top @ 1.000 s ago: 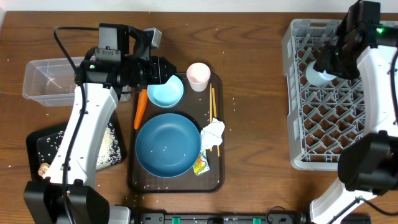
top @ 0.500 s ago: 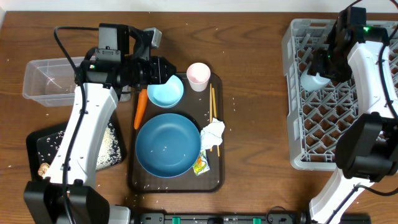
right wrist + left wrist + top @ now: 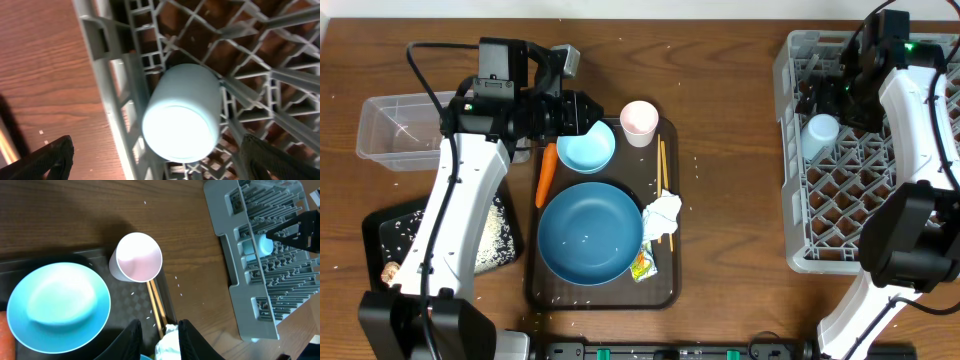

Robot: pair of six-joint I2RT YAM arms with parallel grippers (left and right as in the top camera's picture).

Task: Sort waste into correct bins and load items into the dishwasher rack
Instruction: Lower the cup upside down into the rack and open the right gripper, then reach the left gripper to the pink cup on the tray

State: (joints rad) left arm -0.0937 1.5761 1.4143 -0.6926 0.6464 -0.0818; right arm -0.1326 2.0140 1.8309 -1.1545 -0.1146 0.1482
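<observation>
My right fingers [image 3: 47, 157] are spread wide and hold nothing. The light-blue cup [image 3: 182, 112] sits in the gap between them but clear of both tips, its round end facing my wrist camera. From overhead the cup [image 3: 820, 132] rests in a cell of the dishwasher rack [image 3: 790, 200], just inside the wall nearest the serving tray [image 3: 665, 285].

My left fingers [image 3: 132, 340] stand with only a narrow gap and nothing in it. They hang over the serving tray at the far edge of the small pale-blue bowl [image 3: 586, 147]. In my left wrist view the bowl lies off to one side of them. The pink cup [image 3: 136, 257] stands ahead, the chopsticks [image 3: 156, 305] run toward the gap, and the crumpled napkin [image 3: 167, 340] shows through it. All of these rest on the tray on the desk [image 3: 730, 150].
</observation>
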